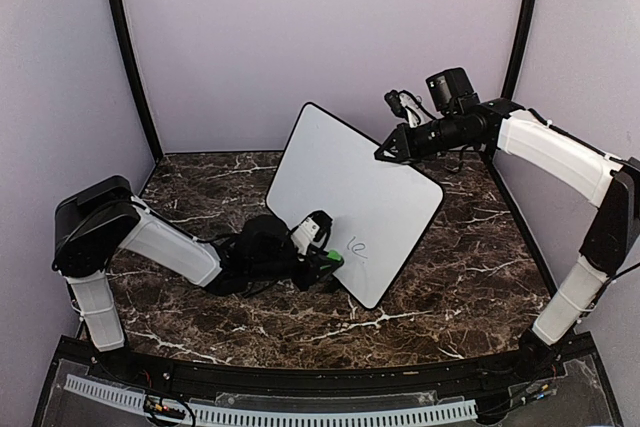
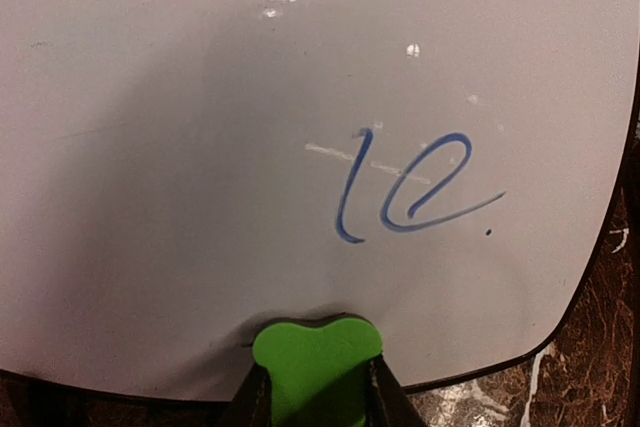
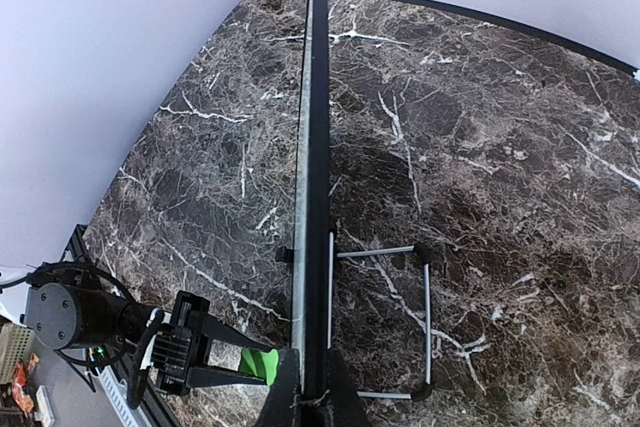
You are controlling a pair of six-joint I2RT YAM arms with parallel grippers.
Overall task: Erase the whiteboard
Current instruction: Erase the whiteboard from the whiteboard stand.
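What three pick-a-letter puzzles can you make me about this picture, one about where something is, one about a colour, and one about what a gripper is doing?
1. Where is the writing left on the whiteboard?
A. Near its bottom edge, by the eraser
B. At its top corner
C. On its back

2. What colour is the eraser?
A. Red
B. Green
C. Yellow

3. What is the right gripper doing?
A. Hanging open in the air
B. Holding a pen
C. Shut on the whiteboard's upper edge

Answers:
1 A, the blue scribble sits low, just above the eraser.
2 B, the block shows bright green.
3 C, it pinches the whiteboard's frame from both sides.
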